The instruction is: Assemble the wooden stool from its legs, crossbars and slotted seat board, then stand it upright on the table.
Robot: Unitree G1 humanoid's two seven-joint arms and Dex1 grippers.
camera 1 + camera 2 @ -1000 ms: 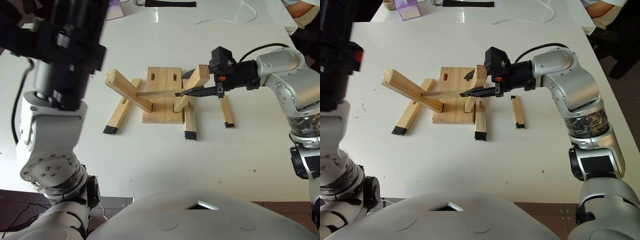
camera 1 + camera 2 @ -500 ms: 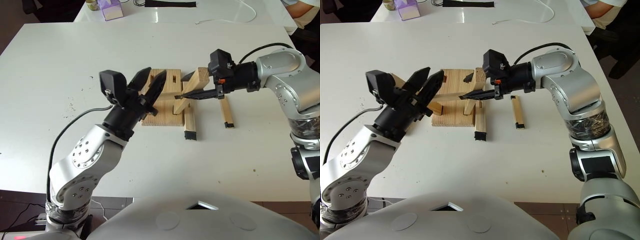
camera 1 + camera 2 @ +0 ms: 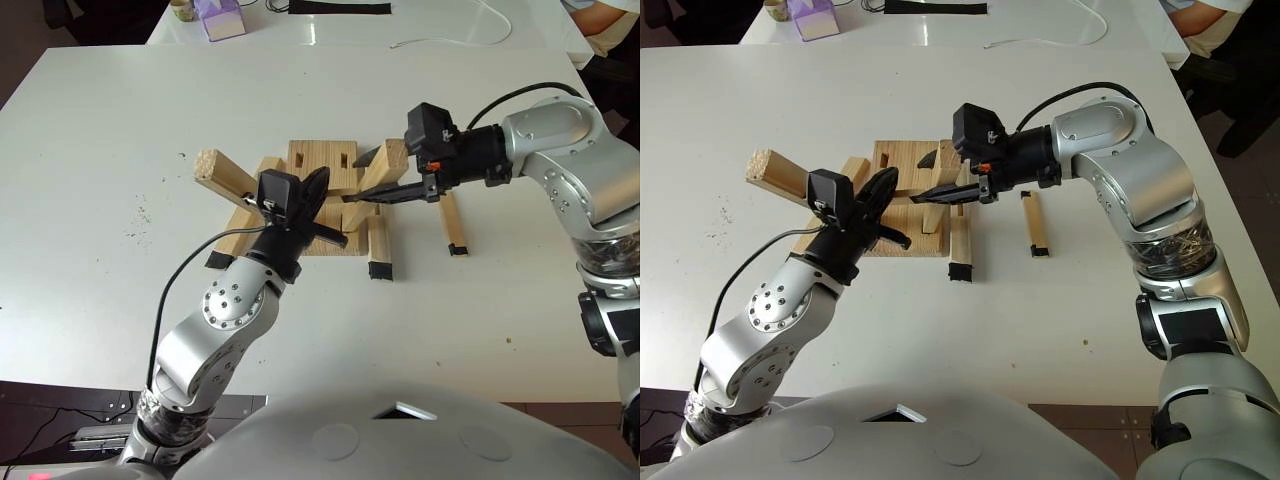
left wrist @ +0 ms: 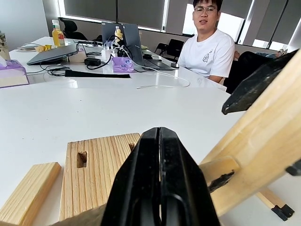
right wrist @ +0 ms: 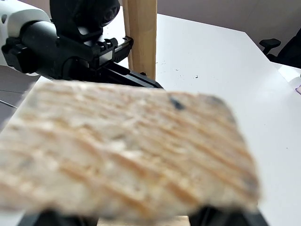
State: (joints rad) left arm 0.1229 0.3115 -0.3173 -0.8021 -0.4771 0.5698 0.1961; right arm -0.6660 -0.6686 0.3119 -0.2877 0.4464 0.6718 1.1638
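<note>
Seat board [image 3: 325,152] flat on the white surface [image 3: 120,130], two slots showing at its far end. Right tool [image 3: 360,199] clamped on a tilted leg [image 3: 392,162], black-capped end raised, lower end down over the board's right part. End of a thin crossbar [image 4: 217,170] butted against that leg's side. Left tool [image 3: 320,180] over the board's near half, just left of the right tool's tips, fingers [image 4: 141,188] pressed together in the left wrist view; no telling whether gripping anything. Second raised leg [image 3: 222,172] slanting up and leftward from the board's left side, bare end highest. Beneath it, a flat leg [image 3: 233,238] angled beside the board's left edge, black cap toward the robot. Another flat leg [image 3: 378,240] along the board's right edge, cap likewise toward the robot. Further right, apart from the rest, a thin bar [image 3: 453,225] lying flat, dark tip at the near end. Near the surface's far edge, a purple tissue box [image 3: 222,18].
</note>
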